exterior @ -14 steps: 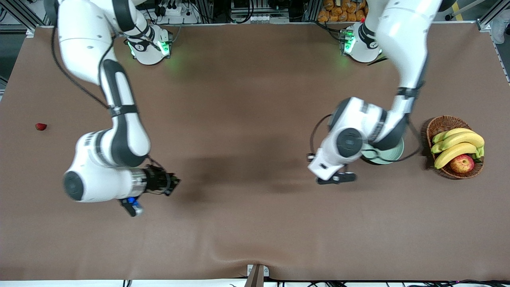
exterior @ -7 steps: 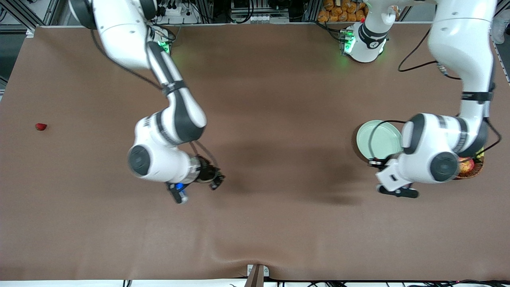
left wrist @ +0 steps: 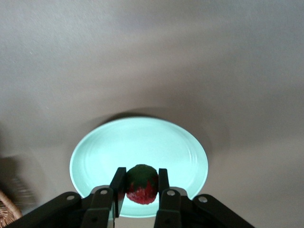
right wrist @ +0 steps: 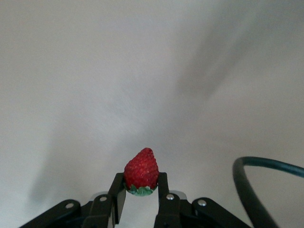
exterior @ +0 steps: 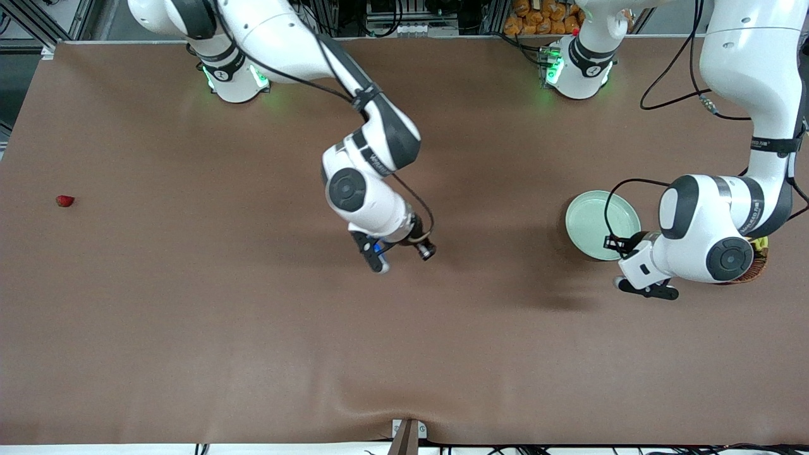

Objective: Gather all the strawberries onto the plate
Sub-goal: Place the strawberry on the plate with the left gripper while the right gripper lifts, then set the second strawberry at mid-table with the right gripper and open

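My left gripper (left wrist: 141,178) is shut on a strawberry (left wrist: 141,186) and hangs over the rim of the pale mint-green plate (left wrist: 137,142). In the front view the plate (exterior: 594,218) lies bare toward the left arm's end, with the left gripper (exterior: 622,253) at its nearer edge. The right gripper (right wrist: 141,183) is shut on a second strawberry (right wrist: 141,168), tip pointing away from the jaws, above bare brown table. It hangs over the table's middle (exterior: 425,251). A third strawberry (exterior: 64,201) lies on the cloth at the right arm's end.
A brown wicker basket (exterior: 755,270) with fruit stands beside the plate, mostly covered by the left arm's wrist; its corner (left wrist: 4,209) shows in the left wrist view. A dark cable (right wrist: 266,185) loops by the right gripper.
The right arm swung from its end of the table to the middle, carrying its strawberry. The left arm moved toward the basket, to the plate's nearer edge.
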### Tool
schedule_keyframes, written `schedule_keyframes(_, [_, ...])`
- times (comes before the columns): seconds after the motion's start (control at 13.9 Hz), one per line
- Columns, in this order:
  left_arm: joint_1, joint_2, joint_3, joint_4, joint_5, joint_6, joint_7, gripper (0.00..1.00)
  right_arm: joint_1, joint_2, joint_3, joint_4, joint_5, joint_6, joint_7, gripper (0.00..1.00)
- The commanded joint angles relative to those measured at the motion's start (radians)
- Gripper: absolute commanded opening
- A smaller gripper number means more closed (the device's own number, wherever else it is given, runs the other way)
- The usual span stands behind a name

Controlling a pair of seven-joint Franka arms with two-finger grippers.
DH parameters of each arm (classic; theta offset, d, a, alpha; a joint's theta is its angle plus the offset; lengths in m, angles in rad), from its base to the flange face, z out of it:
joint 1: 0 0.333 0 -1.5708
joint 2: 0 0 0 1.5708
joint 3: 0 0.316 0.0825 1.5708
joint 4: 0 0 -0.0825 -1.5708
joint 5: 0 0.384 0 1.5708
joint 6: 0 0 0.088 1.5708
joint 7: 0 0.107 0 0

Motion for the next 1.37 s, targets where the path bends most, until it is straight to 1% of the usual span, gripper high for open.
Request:
schedule_keyframes(0.0, [0.013, -0.059, -0.005, -0.066, 0.008, -0.006, 0.006, 0.09, 0.07, 0.024, -0.015, -0.049, 0.007, 0.061, 0.04, 0.0])
schedule_keyframes(0.22, [0.018, -0.059, -0.005, -0.068, 0.008, -0.006, 0.006, 0.09, 0.124, 0.037, -0.015, -0.102, 0.007, 0.099, 0.04, 0.0])
schedule_keyframes(0.29, [0.018, -0.058, -0.005, -0.068, 0.008, -0.006, 0.006, 0.09, 0.127, 0.038, -0.015, -0.112, 0.008, 0.107, 0.04, 0.0])
schedule_keyframes(0.5, [0.016, -0.059, -0.007, -0.066, 0.008, -0.006, 0.006, 0.09, 0.155, 0.061, -0.015, -0.112, 0.016, 0.187, 0.063, 0.0])
schedule_keyframes(0.65, [0.016, -0.058, -0.007, -0.066, 0.008, -0.006, 0.004, 0.09, 0.166, 0.089, -0.015, -0.109, 0.018, 0.213, 0.077, 0.0])
schedule_keyframes(0.72, [0.016, -0.058, -0.007, -0.066, 0.006, -0.006, 0.004, 0.1, 0.167, 0.098, -0.015, -0.108, 0.016, 0.215, 0.077, 0.15])
schedule_keyframes(0.79, [0.015, -0.058, -0.007, -0.066, 0.005, -0.006, 0.003, 0.1, 0.169, 0.1, -0.015, -0.108, 0.013, 0.215, 0.079, 0.56])
schedule_keyframes(0.86, [0.013, -0.058, -0.007, -0.066, 0.005, -0.006, -0.003, 0.1, 0.169, 0.1, -0.015, -0.106, 0.01, 0.213, 0.079, 0.57])
schedule_keyframes(0.93, [0.01, -0.058, -0.007, -0.065, 0.005, -0.006, -0.008, 0.1, 0.169, 0.097, -0.015, -0.105, 0.01, 0.21, 0.079, 0.74])
schedule_keyframes(1.01, [0.01, -0.058, -0.007, -0.065, 0.005, -0.006, -0.013, 0.1, 0.166, 0.092, -0.015, -0.102, 0.01, 0.204, 0.076, 1.0])
schedule_keyframes(1.15, [0.01, -0.058, -0.008, -0.065, 0.003, -0.006, -0.014, 0.1, 0.153, 0.066, -0.024, -0.094, 0.001, 0.181, 0.068, 1.0])
schedule_keyframes(1.22, [0.01, -0.058, -0.008, -0.066, 0.003, -0.006, -0.014, 0.11, 0.146, 0.048, -0.038, -0.088, -0.002, 0.129, 0.065, 1.0])
schedule_keyframes(1.29, [0.012, -0.058, -0.008, -0.066, 0.003, -0.008, -0.014, 0.11, 0.129, 0.031, -0.065, -0.073, -0.001, 0.044, 0.063, 1.0])
